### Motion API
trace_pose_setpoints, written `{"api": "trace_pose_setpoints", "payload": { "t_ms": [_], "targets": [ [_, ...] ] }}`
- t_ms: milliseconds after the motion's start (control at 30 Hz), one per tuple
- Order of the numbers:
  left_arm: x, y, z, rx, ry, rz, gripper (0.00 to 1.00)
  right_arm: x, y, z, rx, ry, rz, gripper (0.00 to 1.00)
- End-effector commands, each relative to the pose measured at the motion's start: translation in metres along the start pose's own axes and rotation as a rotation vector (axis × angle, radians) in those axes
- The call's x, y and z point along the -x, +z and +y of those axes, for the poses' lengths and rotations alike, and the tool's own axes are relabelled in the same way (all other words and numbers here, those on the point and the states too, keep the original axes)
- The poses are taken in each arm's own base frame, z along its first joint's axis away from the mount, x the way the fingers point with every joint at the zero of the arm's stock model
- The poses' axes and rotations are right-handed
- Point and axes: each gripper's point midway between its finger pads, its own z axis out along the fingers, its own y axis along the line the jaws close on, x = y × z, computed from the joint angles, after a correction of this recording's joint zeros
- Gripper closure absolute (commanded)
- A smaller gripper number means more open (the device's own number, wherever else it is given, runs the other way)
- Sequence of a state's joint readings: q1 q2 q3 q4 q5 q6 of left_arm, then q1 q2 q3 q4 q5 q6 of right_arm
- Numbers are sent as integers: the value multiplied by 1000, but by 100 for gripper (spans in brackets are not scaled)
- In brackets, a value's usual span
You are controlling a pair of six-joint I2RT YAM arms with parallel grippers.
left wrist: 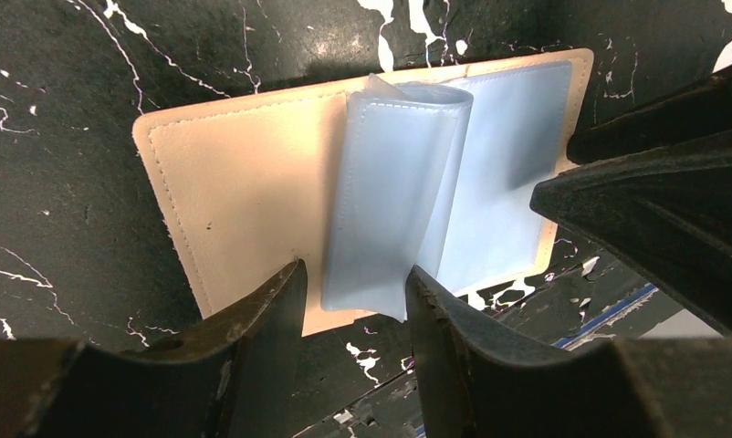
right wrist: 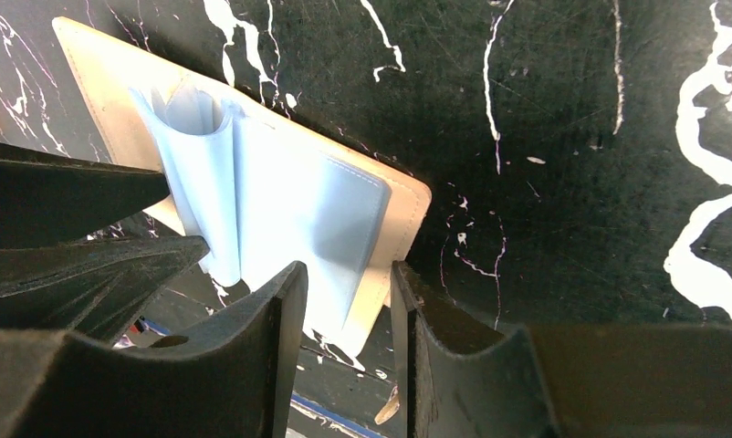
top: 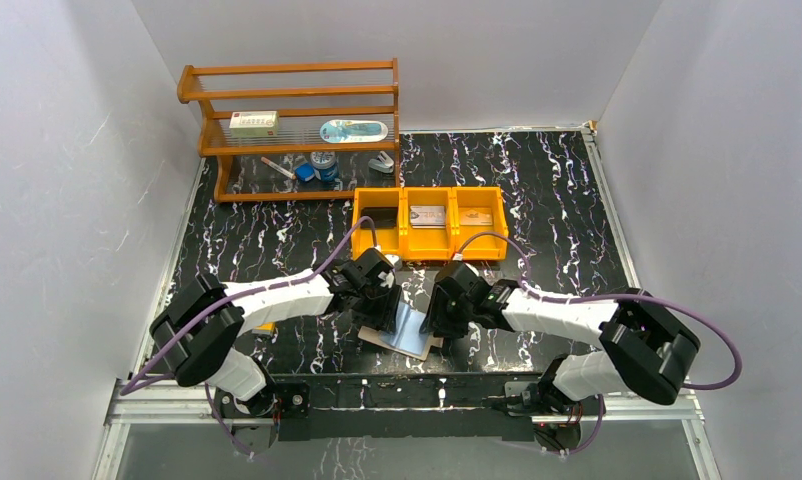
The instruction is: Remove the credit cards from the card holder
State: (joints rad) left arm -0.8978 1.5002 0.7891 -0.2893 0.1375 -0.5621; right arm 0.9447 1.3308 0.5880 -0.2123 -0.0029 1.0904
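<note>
Tan card holder (left wrist: 244, 182), pale blue sleeves (left wrist: 390, 201), black table (left wrist: 70, 91) (veined white like marble), orange tray (top: 382, 250).

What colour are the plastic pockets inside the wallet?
Pale blue plastic pockets; left wrist view shows best.

Open card holder (top: 407, 337) flat on table (top: 557, 200) between left gripper (top: 381, 316) and right gripper (top: 438, 324).

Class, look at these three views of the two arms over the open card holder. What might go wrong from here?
1. The sleeves stand up in a loose loop. The left tool, open right at their edge, may pinch plastic and lift the whole holder.
2. The right tool hangs close beside the left one, so they may collide.
3. The holder lies near the edge of the table and may get pushed off.
</note>
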Motion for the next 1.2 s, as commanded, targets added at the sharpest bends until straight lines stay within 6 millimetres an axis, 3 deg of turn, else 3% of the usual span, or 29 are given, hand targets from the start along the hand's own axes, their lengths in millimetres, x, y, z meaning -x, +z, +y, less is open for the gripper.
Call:
{"api": "trace_pose_setpoints", "payload": {
  "t_ms": [0,467,867,1067,1167],
  "targets": [
    [-19,2,15,44,-6,44,58,5,5,21,62,-19,-8,53],
    [-23,4,18,48,-18,49,61,18,-12,32,22,-76,-75,54],
    [-22,3,15,37,-23,43,61,15,2,18,-41,-60,-84,52],
    [-24,3,15,32,-23,49,62,2,20,19,-3,-32,-25,52],
    [-24,4,15,29,-25,51,62,-2,23,29,61,-21,-9,54]
  ]
}}
